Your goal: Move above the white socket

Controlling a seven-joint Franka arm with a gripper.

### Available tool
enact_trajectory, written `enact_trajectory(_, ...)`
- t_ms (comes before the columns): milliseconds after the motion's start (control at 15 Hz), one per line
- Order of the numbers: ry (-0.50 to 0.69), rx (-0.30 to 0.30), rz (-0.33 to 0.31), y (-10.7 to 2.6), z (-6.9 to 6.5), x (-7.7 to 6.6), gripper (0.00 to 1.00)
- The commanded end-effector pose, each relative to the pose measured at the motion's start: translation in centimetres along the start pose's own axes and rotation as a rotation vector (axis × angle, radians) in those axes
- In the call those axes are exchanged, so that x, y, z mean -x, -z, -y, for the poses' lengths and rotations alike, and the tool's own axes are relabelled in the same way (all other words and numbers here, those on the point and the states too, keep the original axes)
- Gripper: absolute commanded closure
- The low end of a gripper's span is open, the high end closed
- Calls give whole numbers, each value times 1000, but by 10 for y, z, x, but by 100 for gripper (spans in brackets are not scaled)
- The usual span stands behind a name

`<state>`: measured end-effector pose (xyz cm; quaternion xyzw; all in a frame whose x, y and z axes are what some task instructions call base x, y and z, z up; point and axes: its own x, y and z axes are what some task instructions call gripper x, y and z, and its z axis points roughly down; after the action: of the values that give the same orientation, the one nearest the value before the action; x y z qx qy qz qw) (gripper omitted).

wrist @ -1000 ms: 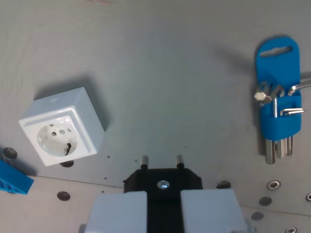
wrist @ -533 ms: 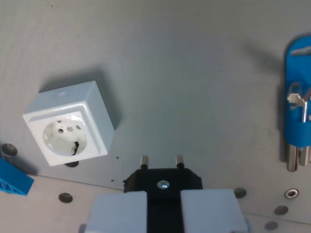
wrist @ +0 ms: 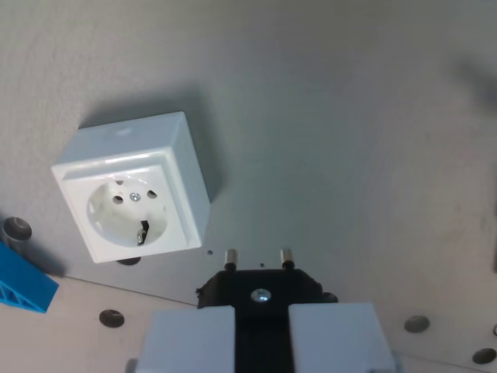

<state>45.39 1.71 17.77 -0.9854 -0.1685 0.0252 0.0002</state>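
The white socket (wrist: 133, 189) is a square box with a round recess, two pin holes and a centre screw. It sits on the grey table at the wrist view's left, slightly rotated. My gripper (wrist: 262, 330) fills the bottom middle, its grey fingers (wrist: 192, 340) shut on a black plug (wrist: 260, 289). The plug's two metal pins (wrist: 230, 259) point toward the top of the view. The socket lies to the upper left of the plug, apart from it.
A blue plastic part (wrist: 22, 284) pokes in at the bottom left edge. Several screw holes (wrist: 17, 228) dot the plate (wrist: 435, 342) along the bottom. A blurred dark shadow (wrist: 477, 74) shows at the upper right edge.
The camera has moved toward the socket: the socket now sits larger and closer to the middle. The blue key holder has slid out of view at the right. The plug stays gripped.
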Motion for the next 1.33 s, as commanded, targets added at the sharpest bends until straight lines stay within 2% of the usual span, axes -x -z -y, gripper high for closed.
enact_trajectory(67, 96, 44, -148, -7, 12, 14, 100)
enact_trajectory(533, 129, 41, -131, -33, 35, 23, 100)
enact_trajectory(1333, 148, 37, -115, -65, 58, 28, 100)
